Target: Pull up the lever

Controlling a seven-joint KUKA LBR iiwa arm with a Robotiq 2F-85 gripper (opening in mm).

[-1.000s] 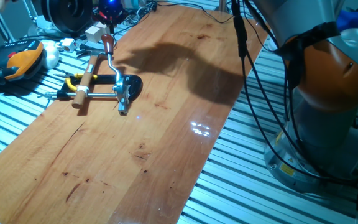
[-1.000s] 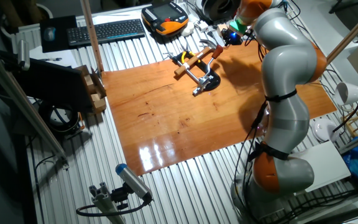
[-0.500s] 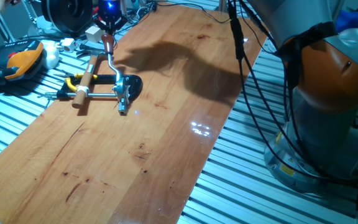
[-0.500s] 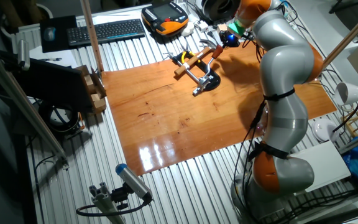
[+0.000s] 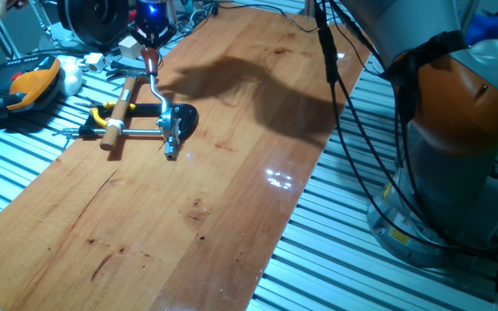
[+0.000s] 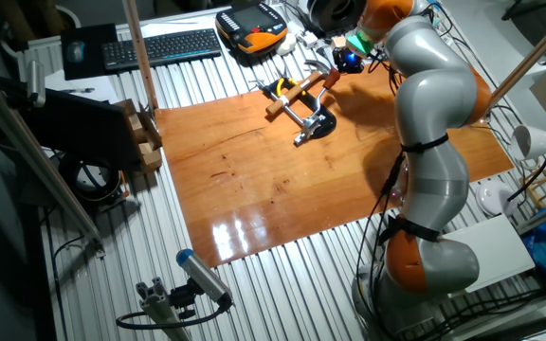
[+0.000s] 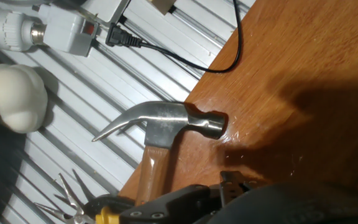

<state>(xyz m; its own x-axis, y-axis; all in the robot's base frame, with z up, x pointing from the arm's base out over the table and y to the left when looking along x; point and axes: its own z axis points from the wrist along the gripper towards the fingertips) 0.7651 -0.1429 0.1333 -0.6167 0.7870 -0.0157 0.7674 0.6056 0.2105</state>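
Observation:
The lever [image 5: 153, 79] is a short curved silver metal arm with a reddish-brown grip. It rises from the small black clamp [image 5: 180, 117] at the far left of the wooden board [image 5: 249, 190]. My gripper [image 5: 150, 36] hangs right at the lever's upper tip under a blue light. Whether its fingers hold the tip cannot be told. In the other fixed view the gripper [image 6: 342, 62] is just right of the lever [image 6: 322, 90]. The hand view shows only dark gripper parts along its bottom edge and no lever.
A hammer with a pale wooden handle [image 5: 117, 117] lies beside the clamp, and its steel head [image 7: 166, 121] shows in the hand view. Yellow-handled pliers [image 5: 102, 111], an orange pendant [image 5: 33, 82], cables and a white knob [image 7: 14, 96] crowd the board's far edge.
The gripper has shifted slightly closer to the lever's upper tip. The lever and clamp have not visibly moved.

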